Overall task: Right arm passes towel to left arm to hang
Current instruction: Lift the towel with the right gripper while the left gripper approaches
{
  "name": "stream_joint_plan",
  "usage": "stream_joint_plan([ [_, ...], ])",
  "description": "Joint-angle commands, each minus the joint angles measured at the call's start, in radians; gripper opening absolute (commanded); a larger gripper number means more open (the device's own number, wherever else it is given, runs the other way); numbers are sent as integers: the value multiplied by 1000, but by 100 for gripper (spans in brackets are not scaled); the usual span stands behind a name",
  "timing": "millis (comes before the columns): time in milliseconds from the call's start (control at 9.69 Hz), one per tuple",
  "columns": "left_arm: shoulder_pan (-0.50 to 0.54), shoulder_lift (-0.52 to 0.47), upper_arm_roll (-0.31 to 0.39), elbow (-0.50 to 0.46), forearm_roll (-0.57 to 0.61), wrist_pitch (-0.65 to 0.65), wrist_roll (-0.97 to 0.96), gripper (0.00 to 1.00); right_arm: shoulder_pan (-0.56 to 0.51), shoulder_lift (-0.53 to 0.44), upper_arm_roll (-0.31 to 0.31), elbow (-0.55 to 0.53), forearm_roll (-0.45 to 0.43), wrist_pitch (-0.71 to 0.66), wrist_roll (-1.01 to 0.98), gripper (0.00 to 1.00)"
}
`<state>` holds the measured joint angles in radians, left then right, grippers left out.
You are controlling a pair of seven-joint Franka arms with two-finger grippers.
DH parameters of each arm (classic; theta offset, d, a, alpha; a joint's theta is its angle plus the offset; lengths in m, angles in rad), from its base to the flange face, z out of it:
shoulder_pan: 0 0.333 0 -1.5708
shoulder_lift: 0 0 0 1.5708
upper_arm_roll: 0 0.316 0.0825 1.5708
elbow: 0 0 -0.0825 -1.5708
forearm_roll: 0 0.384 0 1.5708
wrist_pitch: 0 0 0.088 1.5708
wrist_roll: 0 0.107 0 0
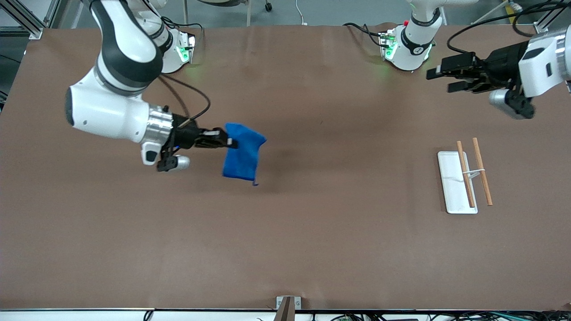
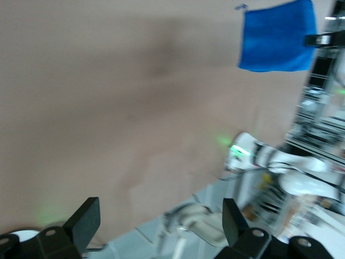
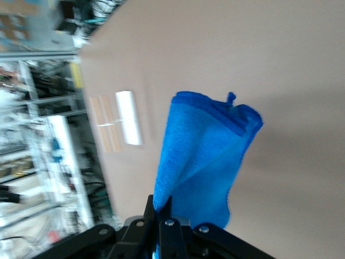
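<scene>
While the left gripper [image 1: 439, 78] waits fingers-wide, the right gripper [image 1: 229, 141] pinches the towel [image 1: 243, 154] aloft.

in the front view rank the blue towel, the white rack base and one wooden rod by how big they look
1. Towel, held off the table by the right gripper, so possibly inflated.
2. White rack base.
3. Wooden rod.

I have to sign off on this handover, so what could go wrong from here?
The right gripper pinches the blue towel by one edge only, so it might slip out. The towel hangs folded and bunched, leaving the open left gripper, waiting over the table's left-arm end, little clear edge to grab beside the right fingers.
</scene>
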<state>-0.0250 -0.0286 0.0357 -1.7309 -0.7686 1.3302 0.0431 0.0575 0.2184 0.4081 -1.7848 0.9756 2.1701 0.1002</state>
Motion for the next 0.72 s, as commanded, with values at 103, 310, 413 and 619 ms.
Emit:
stream_joint_plan([
  [103,2,12,55,-235,-271,14,182,100,57,61,96,36,353,175,6,0],
  [310,-1,15,44,-323,-354,20,288,100,59,88,158,77,510,192,4,0],
  [413,-3,10,35,-369,-398,36,313,100,68,90,163,79,596,192,0,0],
  [619,-1,9,-40,-439,-515,154,313,100,94,90,175,81,704,192,-31,0],
])
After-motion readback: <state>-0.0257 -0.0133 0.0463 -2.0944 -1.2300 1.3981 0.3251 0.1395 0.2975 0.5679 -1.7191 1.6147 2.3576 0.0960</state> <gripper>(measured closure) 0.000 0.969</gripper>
